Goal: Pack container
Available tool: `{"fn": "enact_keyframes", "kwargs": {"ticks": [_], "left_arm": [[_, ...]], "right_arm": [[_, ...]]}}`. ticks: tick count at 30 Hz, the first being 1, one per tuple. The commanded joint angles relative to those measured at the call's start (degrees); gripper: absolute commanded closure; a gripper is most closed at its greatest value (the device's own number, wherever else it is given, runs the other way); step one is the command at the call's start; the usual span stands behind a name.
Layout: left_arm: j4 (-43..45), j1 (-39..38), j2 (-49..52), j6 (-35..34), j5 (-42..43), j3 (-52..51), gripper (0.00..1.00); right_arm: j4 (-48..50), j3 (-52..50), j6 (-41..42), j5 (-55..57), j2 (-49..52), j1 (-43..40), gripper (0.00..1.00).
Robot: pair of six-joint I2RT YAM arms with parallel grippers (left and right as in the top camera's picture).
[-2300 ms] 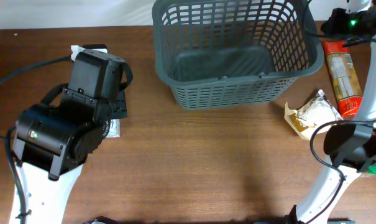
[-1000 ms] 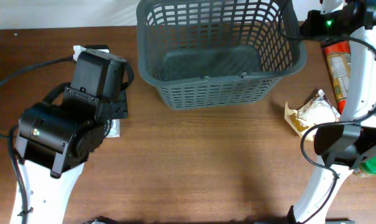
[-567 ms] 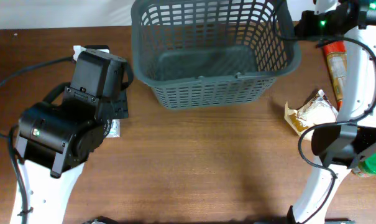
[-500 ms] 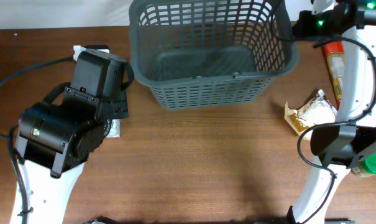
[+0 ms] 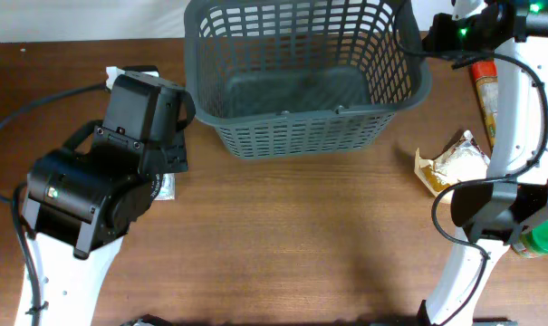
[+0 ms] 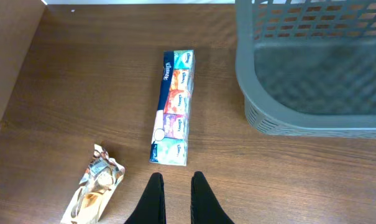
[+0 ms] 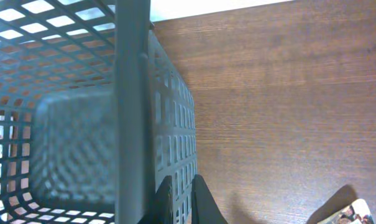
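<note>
Your right gripper has its fingers pressed together, low against the outer face of the basket wall that faces the right arm, just beside the thick rim. From the wrist view you cannot tell whether a lattice bar is caught between them or whether they only lean on the wall. Looking from overhead, you see the basket upright at the far side of the table, about midway between your two arms, with its solid bottom in plain view and its slotted front wall facing you. Your left gripper is also closed, its tips nearly touching, and hangs over bare wood just short of the near end of a tissue pack. That pack lies flat, pointing lengthwise away from you, left of the basket and clear of it. A crumpled wrapper lies near the pack's near end, off to its left and apart from it. On the right side, overhead, you have a torn packet in front of the basket's right corner, apart from it. An orange tube lies beyond the packet, partly behind the right arm, and a green-capped item shows by that arm's lower joint, mostly in view.
</note>
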Motion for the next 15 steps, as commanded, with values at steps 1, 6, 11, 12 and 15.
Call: {"fn": "enact_keyframes", "kwargs": {"ticks": [1, 6, 11, 12, 15], "left_arm": [[0.13, 0.39, 0.28, -0.79, 0.42, -0.48, 0.98], [0.15, 0.39, 0.28, -0.76, 0.39, -0.48, 0.98], [0.15, 0.39, 0.28, -0.79, 0.42, -0.48, 0.98], [0.15, 0.39, 0.28, -0.79, 0.42, -0.48, 0.98], [0.15, 0.39, 0.28, -0.79, 0.42, -0.48, 0.98]], "right_arm": [[-0.46, 0.31, 1.07, 0.98, 0.79, 0.7, 0.96], [-1.11, 0.31, 1.07, 0.94, 0.79, 0.7, 0.96], [-2.38, 0.33, 1.07, 0.94, 0.79, 0.7, 0.96], [-2.47, 0.33, 1.07, 0.94, 0.79, 0.7, 0.96], [-2.71, 0.33, 2.1, 0.96, 0.79, 0.7, 0.96]]}}
